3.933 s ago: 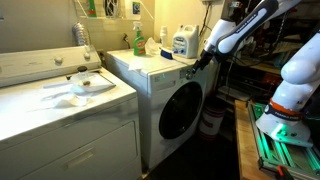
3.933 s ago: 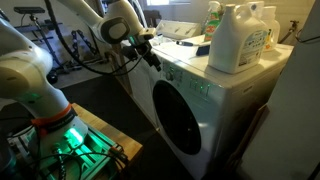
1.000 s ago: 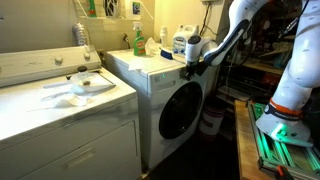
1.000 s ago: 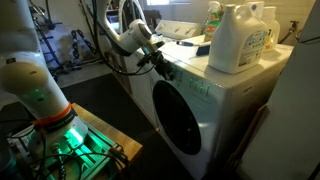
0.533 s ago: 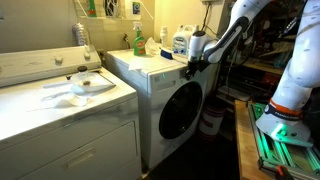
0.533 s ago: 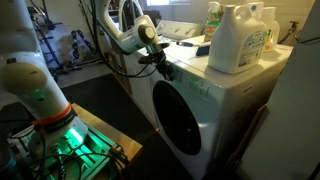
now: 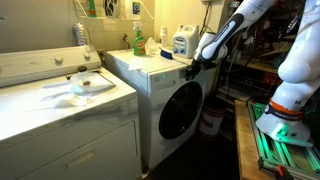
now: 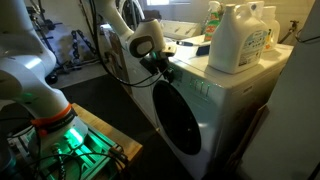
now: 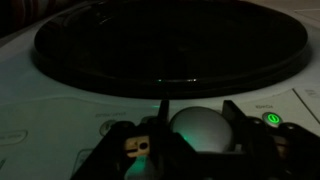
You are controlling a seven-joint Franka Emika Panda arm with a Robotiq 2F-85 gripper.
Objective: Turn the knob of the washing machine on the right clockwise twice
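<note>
The white front-loading washing machine has a dark round porthole door. In both exterior views my gripper presses against the control strip at the machine's upper front corner, where it hides the knob. In the wrist view the pale round knob sits between the two dark fingers, just below the door ring. The gripper is shut on it. A lit green button glows to the knob's right.
A wider white appliance stands beside the washer with a small jar and something white on top. Detergent bottles sit on the washer's lid. A bucket is on the floor. The robot's base glows green.
The gripper has moved down and sideways to the control strip while the wrist and forearm swung round. The jaws closed about halfway onto the knob.
</note>
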